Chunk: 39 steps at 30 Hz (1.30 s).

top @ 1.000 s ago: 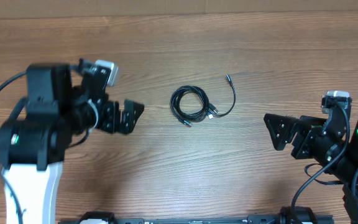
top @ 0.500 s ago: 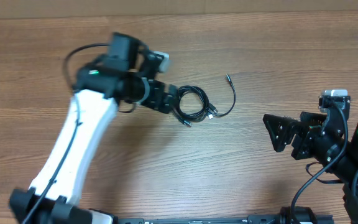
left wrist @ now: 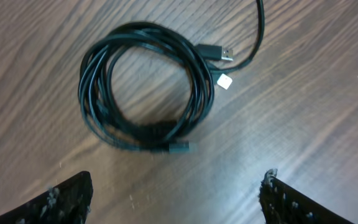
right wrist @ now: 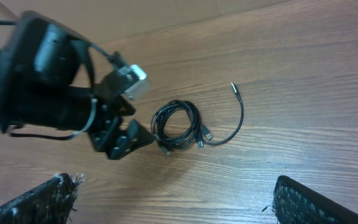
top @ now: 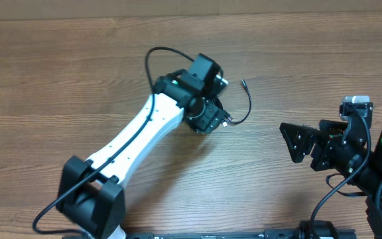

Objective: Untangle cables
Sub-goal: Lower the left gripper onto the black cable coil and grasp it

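Observation:
The cables are thin black cords wound in a small coil (left wrist: 89, 93) on the wooden table, with silvery plug tips (left wrist: 220, 51) at its right side. One loose strand (top: 249, 106) curves away to the right. In the overhead view my left gripper (top: 207, 119) hangs over the coil and hides most of it. In the left wrist view the left gripper (left wrist: 176, 199) is open and empty, its fingers wide apart just short of the coil. My right gripper (top: 294, 139) is open and empty, far right of the coil (right wrist: 195, 118).
The wooden table (top: 78, 73) runs to a far edge along the top of the overhead view. The left arm's white link (top: 131, 143) crosses the table's middle diagonally. The right arm's body (top: 370, 159) sits at the right edge.
My left arm has swung from the table's left side to the right and now hangs over the coil. The cables and the right arm have not moved.

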Tool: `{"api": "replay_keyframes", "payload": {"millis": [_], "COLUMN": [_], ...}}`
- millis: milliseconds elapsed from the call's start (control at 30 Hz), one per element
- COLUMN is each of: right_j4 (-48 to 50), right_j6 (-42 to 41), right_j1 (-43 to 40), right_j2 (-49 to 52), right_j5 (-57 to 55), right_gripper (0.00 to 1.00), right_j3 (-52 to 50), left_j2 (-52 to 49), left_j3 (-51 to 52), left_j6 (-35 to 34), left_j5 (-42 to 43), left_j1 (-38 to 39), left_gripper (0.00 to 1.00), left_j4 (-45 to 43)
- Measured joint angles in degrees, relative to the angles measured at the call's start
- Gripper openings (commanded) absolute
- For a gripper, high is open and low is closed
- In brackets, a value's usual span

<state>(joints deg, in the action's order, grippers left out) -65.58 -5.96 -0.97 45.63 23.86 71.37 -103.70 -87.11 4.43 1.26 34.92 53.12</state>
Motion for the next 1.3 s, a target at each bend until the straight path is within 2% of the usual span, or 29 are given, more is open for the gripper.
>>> {"api": "replay_keyframes", "payload": {"millis": [333,733,833,867,967,1133,1167,1233,1267,1300], "right_j4": [-0.37,0.94,0.92,0.9,0.9,0.92,0.92,0.92,0.94,0.9], "right_j6": [0.0,0.04,0.02,0.02,0.0,0.0,0.0,0.02,0.0,0.02], "right_j1": [0.0,0.0,0.0,0.0,0.0,0.0,0.0,0.0,0.0,0.0], "right_j2": [0.02,0.02,0.0,0.02,0.0,0.02,0.0,0.02,0.02,0.02], "right_j5": [0.17,2.8,2.93,2.95,2.93,2.95,2.95,2.93,2.93,2.93], "right_gripper": [1.0,1.0,1.0,1.0,1.0,1.0,1.0,1.0,1.0,1.0], "right_j3": [0.0,0.0,0.0,0.0,0.0,0.0,0.0,0.0,0.0,0.0], "left_j2": [-7.21,-12.57,-13.49,-13.7,-14.45,-15.85,-16.33,-17.22,-17.62,-17.9], "left_j3": [0.0,0.0,0.0,0.0,0.0,0.0,0.0,0.0,0.0,0.0], "left_j6": [2.23,2.89,2.91,2.99,3.34,3.19,3.08,2.99,2.91,2.91], "left_j5": [-2.1,3.67,5.05,5.42,6.73,9.09,9.55,10.1,10.19,10.19], "left_j1": [-0.07,-0.07,-0.07,-0.07,-0.07,-0.07,-0.07,-0.07,-0.07,-0.07], "left_gripper": [0.88,0.89,0.76,0.75,0.82,0.75,0.61,0.18,0.04,0.04], "left_j4": [-5.22,-7.69,-8.17,-8.37,-8.9,-9.68,-9.7,-9.68,-9.68,-9.73]}}
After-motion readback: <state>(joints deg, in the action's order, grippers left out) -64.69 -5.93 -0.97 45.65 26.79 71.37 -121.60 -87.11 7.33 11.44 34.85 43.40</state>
